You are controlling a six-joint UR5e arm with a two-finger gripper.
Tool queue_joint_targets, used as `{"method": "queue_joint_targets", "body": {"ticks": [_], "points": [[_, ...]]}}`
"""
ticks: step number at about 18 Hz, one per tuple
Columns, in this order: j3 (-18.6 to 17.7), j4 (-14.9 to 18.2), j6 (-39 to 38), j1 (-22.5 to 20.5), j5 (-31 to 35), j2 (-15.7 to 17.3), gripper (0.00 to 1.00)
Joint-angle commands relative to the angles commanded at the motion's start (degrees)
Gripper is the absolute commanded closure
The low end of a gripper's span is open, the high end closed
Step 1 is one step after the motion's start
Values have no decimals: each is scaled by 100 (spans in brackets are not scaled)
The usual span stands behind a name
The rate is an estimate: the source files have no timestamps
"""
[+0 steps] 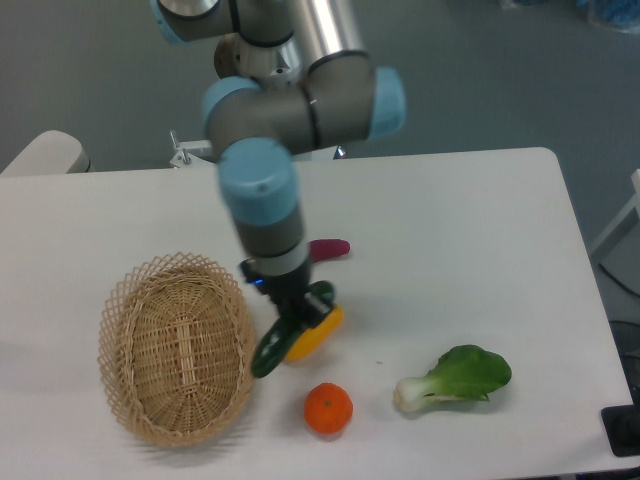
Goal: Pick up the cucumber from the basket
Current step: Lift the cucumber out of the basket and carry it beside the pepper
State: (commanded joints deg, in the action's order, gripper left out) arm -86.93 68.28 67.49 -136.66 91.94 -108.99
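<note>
The dark green cucumber [283, 335] hangs tilted in the air, lifted out of the basket, with my gripper [290, 315] shut near its upper end. It sits in front of the yellow fruit [322, 327], to the right of the basket's rim. The oval wicker basket [176, 345] lies on the table at the left with nothing inside it. My arm reaches down from the top of the view.
A purple vegetable [332, 248] lies behind the gripper. An orange [328, 408] sits near the front edge, with a bok choy [456, 377] to its right. The table's front edge runs just below them.
</note>
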Motion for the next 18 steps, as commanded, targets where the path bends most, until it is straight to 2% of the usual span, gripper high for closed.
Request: {"method": "queue_joint_targets", "body": {"ticks": [3,5,18], "points": [[150,194,150,-229,-273,26,71],[185,212,474,-282,-291,26,71],[440,238,1293,-660,-264,-158,71]]}}
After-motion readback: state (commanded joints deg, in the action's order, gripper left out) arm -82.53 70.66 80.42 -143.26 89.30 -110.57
